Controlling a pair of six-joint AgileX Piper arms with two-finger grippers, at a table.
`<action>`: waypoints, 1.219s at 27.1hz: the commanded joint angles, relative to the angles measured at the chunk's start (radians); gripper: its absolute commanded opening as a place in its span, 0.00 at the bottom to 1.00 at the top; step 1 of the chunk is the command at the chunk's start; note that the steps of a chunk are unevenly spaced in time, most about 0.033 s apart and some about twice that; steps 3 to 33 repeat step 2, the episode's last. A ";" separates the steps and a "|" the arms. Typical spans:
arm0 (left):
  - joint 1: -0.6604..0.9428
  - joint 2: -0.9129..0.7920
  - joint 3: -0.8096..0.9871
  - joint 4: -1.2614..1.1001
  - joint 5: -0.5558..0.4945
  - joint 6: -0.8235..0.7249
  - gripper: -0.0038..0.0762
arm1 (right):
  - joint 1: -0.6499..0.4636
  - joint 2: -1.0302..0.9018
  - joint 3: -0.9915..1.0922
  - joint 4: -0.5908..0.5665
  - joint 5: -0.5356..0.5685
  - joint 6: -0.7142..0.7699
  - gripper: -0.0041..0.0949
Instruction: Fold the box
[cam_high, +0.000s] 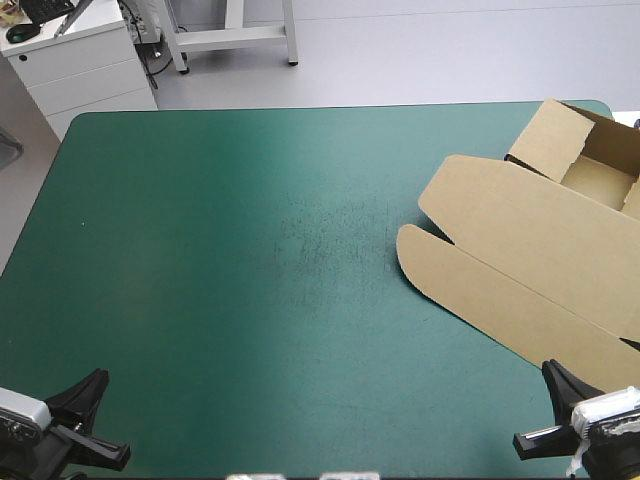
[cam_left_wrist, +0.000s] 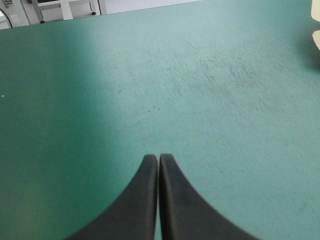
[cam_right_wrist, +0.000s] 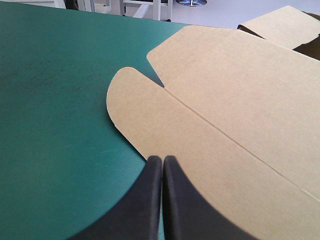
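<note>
Box (cam_high: 530, 250) long axis diagonal, tray end toward far-right corner.

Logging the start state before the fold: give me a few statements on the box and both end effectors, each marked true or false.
1. The box lies on the right part of the teal-green cover. True.
2. The left end effector is shut on the box. False: it is shut on nothing, over bare cover.
3. The right end effector is shut and points at the box's rounded flap. True.
4. The box is one flat sheet with nothing raised. False: walls stand at its far end.
</note>
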 joint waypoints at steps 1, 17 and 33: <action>-0.003 -0.011 -0.020 0.010 -0.078 -0.001 0.04 | 0.000 -0.021 -0.025 -0.006 -0.069 0.007 0.02; -0.003 -0.011 -0.020 0.003 -0.078 -0.007 0.04 | 0.000 -0.021 -0.025 -0.006 -0.069 0.007 0.02; -0.003 -0.011 -0.020 0.003 -0.078 -0.007 0.04 | 0.000 -0.021 -0.025 -0.006 -0.069 0.007 0.02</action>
